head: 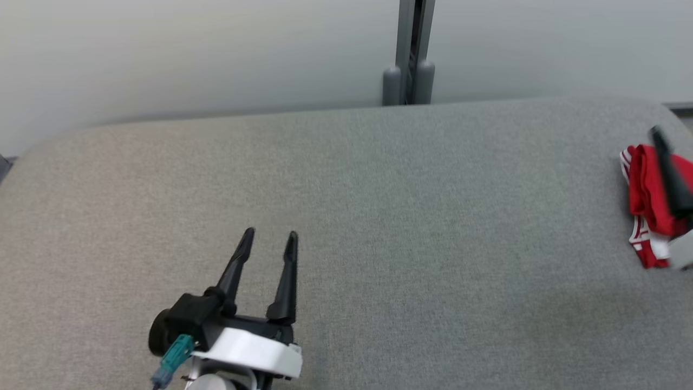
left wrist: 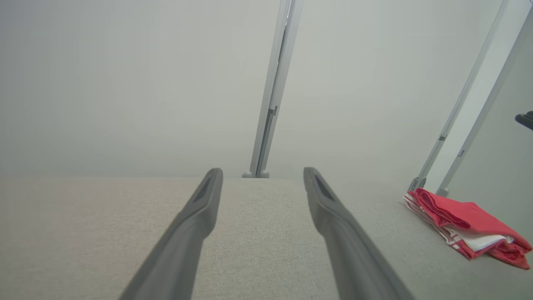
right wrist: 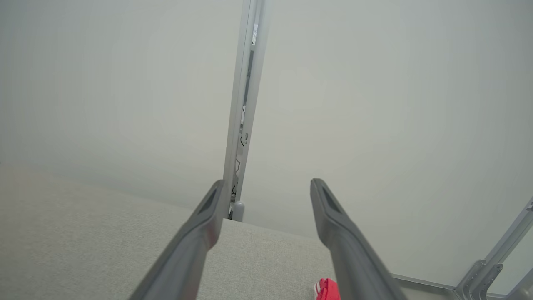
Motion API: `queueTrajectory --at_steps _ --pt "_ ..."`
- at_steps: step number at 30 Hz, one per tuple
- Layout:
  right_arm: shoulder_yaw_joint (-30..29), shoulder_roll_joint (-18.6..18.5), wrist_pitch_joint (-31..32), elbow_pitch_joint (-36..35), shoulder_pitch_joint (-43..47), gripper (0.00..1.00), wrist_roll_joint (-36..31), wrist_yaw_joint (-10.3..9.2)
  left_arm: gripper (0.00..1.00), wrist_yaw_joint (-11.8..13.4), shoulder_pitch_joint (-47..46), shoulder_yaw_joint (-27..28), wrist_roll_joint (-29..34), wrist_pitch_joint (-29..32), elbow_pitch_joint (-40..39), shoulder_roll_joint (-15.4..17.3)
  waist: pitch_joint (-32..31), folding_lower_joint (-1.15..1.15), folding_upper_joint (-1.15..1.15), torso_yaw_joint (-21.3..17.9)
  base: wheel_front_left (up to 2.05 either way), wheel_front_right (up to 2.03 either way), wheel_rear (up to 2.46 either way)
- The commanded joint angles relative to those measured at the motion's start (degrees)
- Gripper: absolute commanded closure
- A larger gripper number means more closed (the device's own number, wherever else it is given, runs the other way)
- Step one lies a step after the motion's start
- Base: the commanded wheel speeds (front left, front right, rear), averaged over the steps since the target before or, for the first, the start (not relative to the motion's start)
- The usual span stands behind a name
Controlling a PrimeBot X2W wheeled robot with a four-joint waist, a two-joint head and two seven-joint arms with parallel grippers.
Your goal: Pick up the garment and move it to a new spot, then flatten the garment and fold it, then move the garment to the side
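**Folded garment seen at the right edge of the worktop, both claws open**

A red garment (head: 647, 197) with white striped trim is seen lying in a folded bundle on the grey fabric worktop (head: 379, 216), close to its right edge and nearer the far-right corner than the near one. In the left wrist view the layers are shown stacked, with a white layer exposed between the red ones.

The left claw (head: 270, 234) is held over the near-left part of the worktop, well apart from the garment. Its two dark fingers are spread and nothing is held between them; only bare fabric is seen in the gap.

The right claw (right wrist: 267, 184) is likewise seen with its fingers parted and nothing gripped. In the head view one of its fingers (head: 670, 176) is drawn, blurred, across the garment at the right edge. The cloth is not touched. In the right wrist view a small red and white corner of the garment is seen at the bottom edge, just beside the right-hand finger.

A grey metal post (head: 410, 54) is seen standing against the pale wall behind the far edge.
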Motion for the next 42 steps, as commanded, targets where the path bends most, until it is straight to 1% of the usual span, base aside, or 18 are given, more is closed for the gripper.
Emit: queueTrajectory --at_steps 1,4,7,9,10,12,13,16,18,22,33,36,42 --pt "-1.29 2.28 -0.24 -1.53 2.76 0.0 -1.27 -0.02 0.0 -0.5 1.1 1.32 0.56 0.0 -0.41 0.29 -3.25 0.0 0.0 0.94 0.0 0.0 0.0" --pt "-4.31 7.59 -0.25 -5.61 7.87 0.0 -4.2 -0.02 0.0 -0.64 3.35 3.52 1.56 0.01 -1.02 0.27 -4.43 0.0 0.0 1.48 0.0 0.0 0.0" --pt "-6.13 12.03 -0.25 -8.27 12.54 0.0 -7.81 -0.02 0.0 -0.62 5.01 5.05 2.1 0.01 -1.2 0.28 -5.35 0.0 0.0 2.1 0.0 0.0 0.0" --pt "-7.17 14.67 -0.24 -9.56 15.1 0.0 -9.61 -0.02 0.0 -0.37 6.11 5.52 2.07 0.01 -1.69 0.27 -5.88 0.0 0.0 2.59 0.0 0.0 0.0" --pt "-8.04 16.58 -0.25 -10.58 17.22 0.0 -11.18 -0.02 0.0 -0.52 7.1 5.59 2.23 0.01 -1.93 0.27 -6.2 0.0 0.0 2.99 0.0 0.0 0.0" --pt "-9.11 18.31 -0.25 -11.25 19.08 0.0 -11.88 -0.02 0.0 -0.08 7.65 5.69 2.11 0.0 -2.26 0.28 -6.38 0.0 0.0 3.33 0.0 0.0 0.0" --pt "-9.11 18.31 -0.25 -11.25 19.08 0.0 -11.88 -0.02 0.0 -0.08 7.65 5.69 2.11 0.0 -2.26 0.28 -6.38 0.0 0.0 3.33 0.0 0.0 0.0" --pt "-9.98 19.9 -0.24 -12.09 21.17 0.0 -13.37 -0.02 0.0 0.33 8.32 5.38 3.37 0.01 -2.64 0.27 -6.52 0.0 0.0 3.88 0.0 0.0 0.0" --pt "-10.79 20.96 -0.25 -12.48 22.4 0.0 -14.09 -0.02 0.0 1.23 8.99 5.59 2.71 0.01 -2.76 0.3 -6.73 0.0 0.0 4.15 0.0 0.0 0.0" --pt "-11.8 22.41 -0.24 -12.75 23.7 0.0 -14.78 -0.02 0.0 2.02 9.44 5.37 3.14 0.01 -2.61 0.27 -7.25 0.0 0.0 4.51 0.0 0.0 0.0" --pt "-10.03 23.02 -0.24 -11.96 24.51 0.0 -15.98 -0.02 0.0 3.04 10.45 5.11 3.25 0.01 -2.55 0.28 -7.95 0.0 0.0 4.44 0.0 0.0 0.0" --pt "-9.4 22.95 -0.24 -11.88 24.6 0.0 -16.38 -0.02 0.0 2.51 10.11 4.97 2.23 0.0 -2.39 0.27 -7.72 0.0 0.0 4.58 0.0 0.0 0.0" --pt "-9.44 23.14 -0.25 -11.56 24.47 0.0 -16.46 -0.02 0.0 1.36 9.88 6.41 1.68 0.01 -2.34 0.3 -7.8 0.0 0.0 4.51 0.0 0.0 0.0"
